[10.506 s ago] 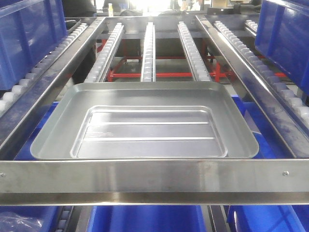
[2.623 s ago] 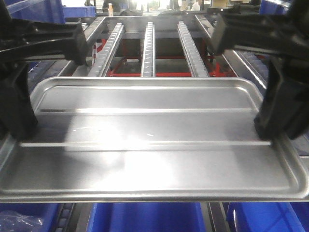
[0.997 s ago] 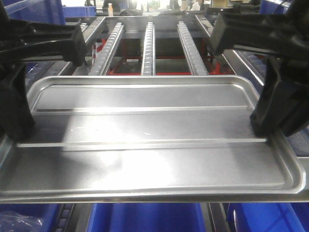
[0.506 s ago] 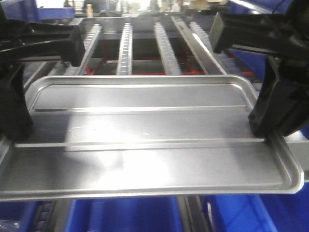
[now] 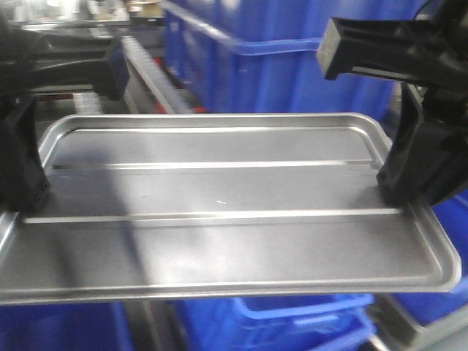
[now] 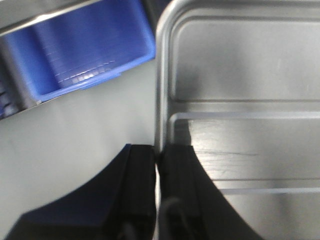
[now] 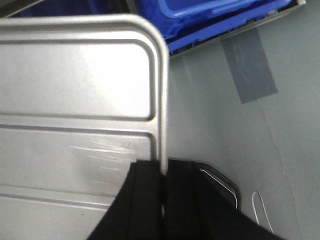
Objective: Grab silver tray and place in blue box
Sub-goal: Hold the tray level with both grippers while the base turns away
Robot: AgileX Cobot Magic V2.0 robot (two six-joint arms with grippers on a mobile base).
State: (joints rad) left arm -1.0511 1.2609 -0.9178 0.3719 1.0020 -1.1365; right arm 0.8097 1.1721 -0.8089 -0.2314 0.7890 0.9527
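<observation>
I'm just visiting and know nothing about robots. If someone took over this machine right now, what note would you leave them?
Left hand: shut on the left rim of the silver tray.
Right hand: shut on the right rim.
Tray: held about level in the air between both hands, nothing on it.
Blue box: one shows below the tray's near edge, probably the target.
Done: tray grabbed and lifted.
Left: lower it into the box, then open both hands.

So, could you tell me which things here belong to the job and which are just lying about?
Job: silver tray, its side rims pinched by left gripper and right gripper; blue box beneath, likely the target.
Lying about: blue crates behind; grey tape patch on the floor.
</observation>
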